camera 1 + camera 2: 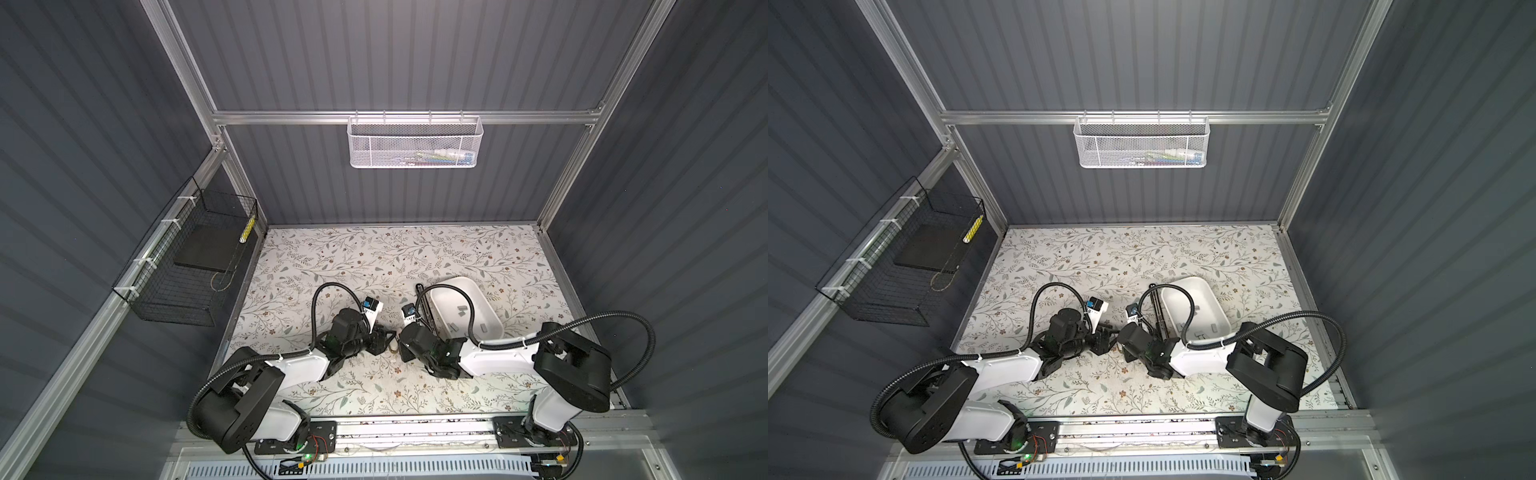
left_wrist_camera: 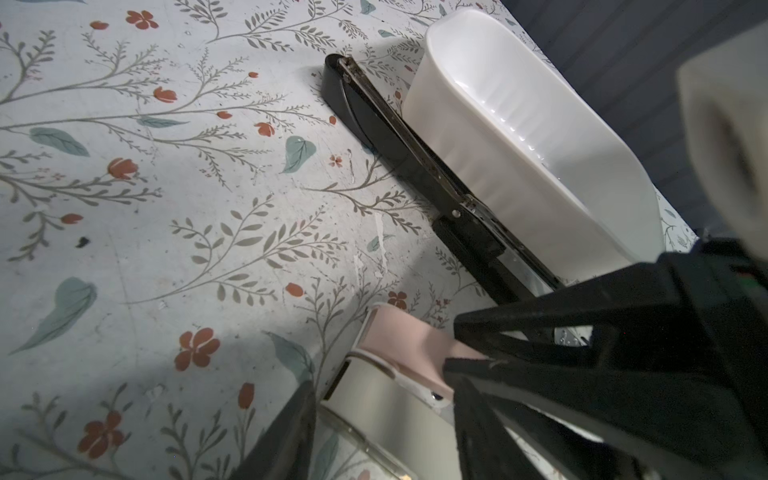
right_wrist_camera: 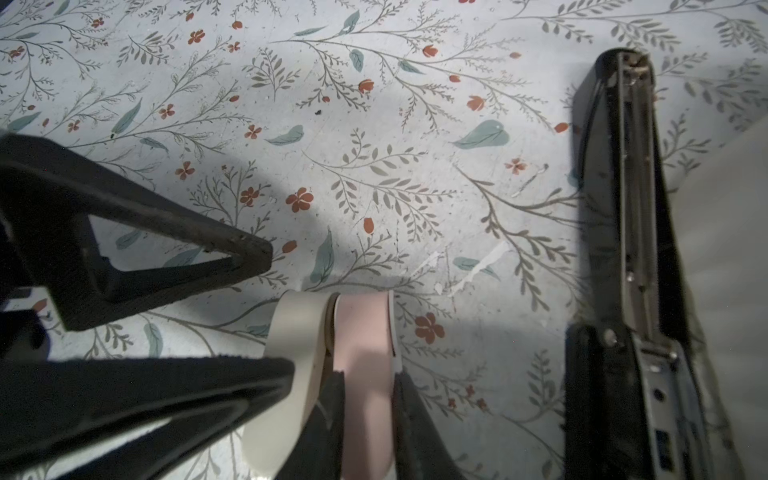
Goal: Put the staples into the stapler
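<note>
The right end effector [image 3: 365, 376] pinches a pink-and-white object [image 3: 361, 324]; whether the left end effector [image 2: 380, 378] grips it is unclear. The staples [image 1: 462, 308] should go in parallel to the open stapler [image 3: 636, 187].

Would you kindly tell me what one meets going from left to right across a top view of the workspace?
black wire basket → left gripper → black stapler → white tray holding the staples

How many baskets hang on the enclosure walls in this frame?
2: a white mesh basket hangs on the back wall, and a black wire basket on the left wall. None appears hidden.
</note>
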`<state>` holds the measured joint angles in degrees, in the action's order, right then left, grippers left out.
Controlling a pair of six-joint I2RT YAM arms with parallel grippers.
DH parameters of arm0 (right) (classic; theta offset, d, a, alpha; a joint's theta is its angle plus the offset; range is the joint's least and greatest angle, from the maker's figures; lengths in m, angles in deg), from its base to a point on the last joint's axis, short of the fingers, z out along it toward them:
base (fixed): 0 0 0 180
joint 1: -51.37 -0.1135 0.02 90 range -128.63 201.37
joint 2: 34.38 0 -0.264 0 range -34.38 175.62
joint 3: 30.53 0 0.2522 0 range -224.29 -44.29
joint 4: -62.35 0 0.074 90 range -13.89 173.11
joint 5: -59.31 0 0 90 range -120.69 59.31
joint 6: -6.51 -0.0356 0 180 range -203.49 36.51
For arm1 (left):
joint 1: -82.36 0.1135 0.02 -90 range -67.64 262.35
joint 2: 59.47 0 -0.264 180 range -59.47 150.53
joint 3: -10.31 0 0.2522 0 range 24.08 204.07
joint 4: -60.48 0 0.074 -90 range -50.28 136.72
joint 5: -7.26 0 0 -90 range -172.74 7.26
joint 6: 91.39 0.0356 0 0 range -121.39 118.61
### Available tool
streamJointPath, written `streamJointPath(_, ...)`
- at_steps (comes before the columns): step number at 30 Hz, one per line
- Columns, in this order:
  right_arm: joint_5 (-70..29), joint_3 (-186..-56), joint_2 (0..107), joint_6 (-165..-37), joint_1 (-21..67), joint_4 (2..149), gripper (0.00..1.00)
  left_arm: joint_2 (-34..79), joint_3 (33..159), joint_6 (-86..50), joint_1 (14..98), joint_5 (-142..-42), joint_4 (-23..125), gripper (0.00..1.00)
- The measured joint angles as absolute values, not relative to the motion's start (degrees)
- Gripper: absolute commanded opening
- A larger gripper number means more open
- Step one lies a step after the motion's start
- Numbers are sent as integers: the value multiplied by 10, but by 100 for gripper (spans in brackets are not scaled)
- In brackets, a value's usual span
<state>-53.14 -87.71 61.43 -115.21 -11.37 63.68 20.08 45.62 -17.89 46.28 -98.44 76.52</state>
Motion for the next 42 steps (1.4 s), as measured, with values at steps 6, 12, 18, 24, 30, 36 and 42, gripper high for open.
streamJointPath(6,-533,-871,621,-1159,-112,616,23,211,457,-179,463,-985,765,55)
streamJointPath(12,-539,-860,629,-1164,-111,583,22,218,457,-179,463,-985,767,54)
streamJointPath(18,-541,-836,630,-1165,-111,536,22,218,458,-179,463,-985,768,55)
streamJointPath(24,-540,-808,629,-1167,-111,484,22,224,459,-179,463,-985,772,54)
streamJointPath(30,-539,-794,630,-1169,-111,456,22,232,461,-179,460,-985,777,54)
streamJointPath(36,-539,-789,641,-1171,-111,428,22,247,463,-179,460,-984,782,54)
streamJointPath(42,-542,-785,655,-1176,-110,396,21,262,463,-179,460,-984,796,54)
